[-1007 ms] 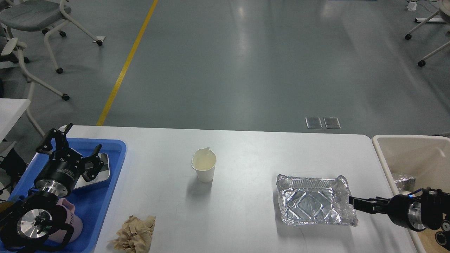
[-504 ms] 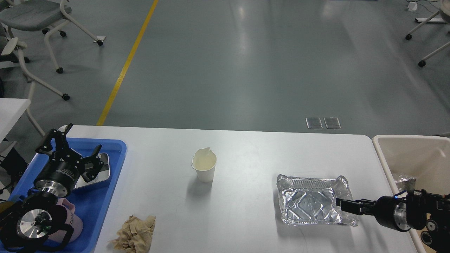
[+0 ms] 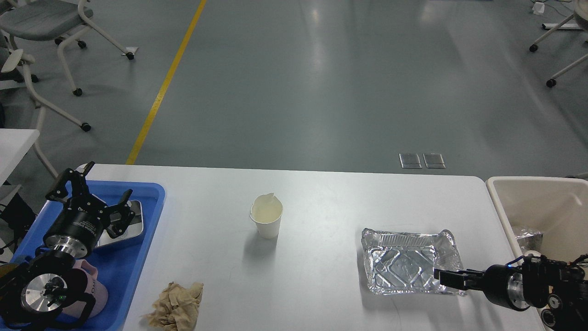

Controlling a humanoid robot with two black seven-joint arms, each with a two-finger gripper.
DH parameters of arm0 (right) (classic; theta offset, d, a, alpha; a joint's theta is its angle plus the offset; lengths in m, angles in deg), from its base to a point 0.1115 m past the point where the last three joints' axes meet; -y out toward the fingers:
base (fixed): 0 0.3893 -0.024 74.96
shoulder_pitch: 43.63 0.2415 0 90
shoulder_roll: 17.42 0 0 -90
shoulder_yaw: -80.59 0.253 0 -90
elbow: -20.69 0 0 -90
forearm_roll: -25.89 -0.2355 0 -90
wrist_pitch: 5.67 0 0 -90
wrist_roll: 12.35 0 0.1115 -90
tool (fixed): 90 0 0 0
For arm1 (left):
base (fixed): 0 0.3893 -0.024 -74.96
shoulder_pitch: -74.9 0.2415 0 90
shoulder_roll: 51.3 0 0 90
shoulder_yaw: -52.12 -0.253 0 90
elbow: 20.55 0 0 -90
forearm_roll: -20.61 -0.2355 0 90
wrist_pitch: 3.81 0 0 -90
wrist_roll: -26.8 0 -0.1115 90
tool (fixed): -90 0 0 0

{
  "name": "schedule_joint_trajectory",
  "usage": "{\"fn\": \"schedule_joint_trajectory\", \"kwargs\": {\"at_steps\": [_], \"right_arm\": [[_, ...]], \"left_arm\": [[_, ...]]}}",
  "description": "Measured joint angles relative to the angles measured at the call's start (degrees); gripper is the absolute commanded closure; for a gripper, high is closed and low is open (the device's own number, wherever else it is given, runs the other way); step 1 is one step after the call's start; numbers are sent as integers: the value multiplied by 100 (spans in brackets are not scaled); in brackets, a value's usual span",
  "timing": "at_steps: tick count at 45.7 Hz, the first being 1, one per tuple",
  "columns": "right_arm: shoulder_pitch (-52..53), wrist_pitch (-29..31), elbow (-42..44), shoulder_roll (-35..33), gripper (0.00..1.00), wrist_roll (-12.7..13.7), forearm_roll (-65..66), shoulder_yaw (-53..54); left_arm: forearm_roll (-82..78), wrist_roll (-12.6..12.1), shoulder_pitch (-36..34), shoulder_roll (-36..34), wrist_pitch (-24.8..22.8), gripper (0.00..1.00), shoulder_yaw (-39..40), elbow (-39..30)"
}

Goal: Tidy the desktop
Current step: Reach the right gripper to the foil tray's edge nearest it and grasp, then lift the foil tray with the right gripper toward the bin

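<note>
A wide white tabletop (image 3: 321,207) with rounded corners filled the lower half of the head view, spanning the space between the two grippers. Beyond its far edge lay a grey floor (image 3: 321,82) crossed by a yellow line (image 3: 165,82), with wheeled office chairs (image 3: 41,27) at the upper left.

A blue plastic tray (image 3: 142,257) sat at the tabletop's left end, directly under the left gripper (image 3: 87,191). That gripper hung above the tray with its black fingers spread apart, holding nothing. A flat shiny metal container (image 3: 133,225) lay in the tray just to the right of that gripper, and a pink mug (image 3: 94,294) sat in the tray nearer the camera, partly hidden by the arm.

A beige plastic bin (image 3: 500,211) stood off the tabletop's right end, beyond the right gripper (image 3: 441,277), with a crumpled piece of foil (image 3: 528,239) inside it.

A rectangular aluminium foil tray (image 3: 404,262) lay on the tabletop at the right gripper's tip. The gripper reached in from the right, low and pointing steeply down, its tip at the foil tray's near right corner. Whether it was clamped on the rim could not be told.

A white paper cup (image 3: 266,218) stood upright well left of the right gripper, near the tabletop's middle. A crumpled brown paper napkin (image 3: 177,305) lay on the near edge, to the right of the left arm.
</note>
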Motion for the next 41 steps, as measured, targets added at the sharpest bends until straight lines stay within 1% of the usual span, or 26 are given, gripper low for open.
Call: {"fn": "schedule_joint_trajectory", "kwargs": {"at_steps": [2, 4, 6, 8, 9, 11, 12, 15, 17, 21, 23, 41], "right_arm": [[4, -13, 55, 36, 29, 0, 9, -4], [5, -27, 103, 66, 36, 0, 18, -6], [7, -37, 139, 83, 41, 0, 27, -6], [12, -53, 166, 95, 49, 0, 41, -5], [13, -66, 178, 97, 56, 1, 49, -5], [14, -92, 198, 100, 82, 16, 68, -5], [14, -100, 203, 101, 90, 28, 71, -5], [14, -98, 218, 103, 91, 61, 60, -6], [7, -81, 241, 103, 95, 71, 34, -7], [-1, -63, 282, 103, 97, 75, -18, -49], [-1, -59, 288, 102, 100, 74, -33, -72], [9, 6, 242, 95, 100, -15, -78, -125]], "left_arm": [[0, 0, 0, -3, 0, 4, 0, 0], [0, 0, 3, -8, 0, 4, 0, 0], [0, 0, 6, -12, -1, 4, 0, 0], [0, 0, 11, -16, -4, 4, 0, 0], [0, 0, 15, -17, -6, 4, 0, 0], [0, 0, 24, -22, -10, 4, 0, 0], [0, 0, 27, -22, -11, 4, 0, 0], [0, 1, 32, -22, -15, 4, 0, 0], [0, 5, 34, -22, -17, 4, 0, 0], [0, 10, 34, -21, -17, 4, 0, 0], [0, 10, 35, -21, -17, 4, 0, 0], [3, 10, 43, -42, -25, 4, 0, 0]]}}
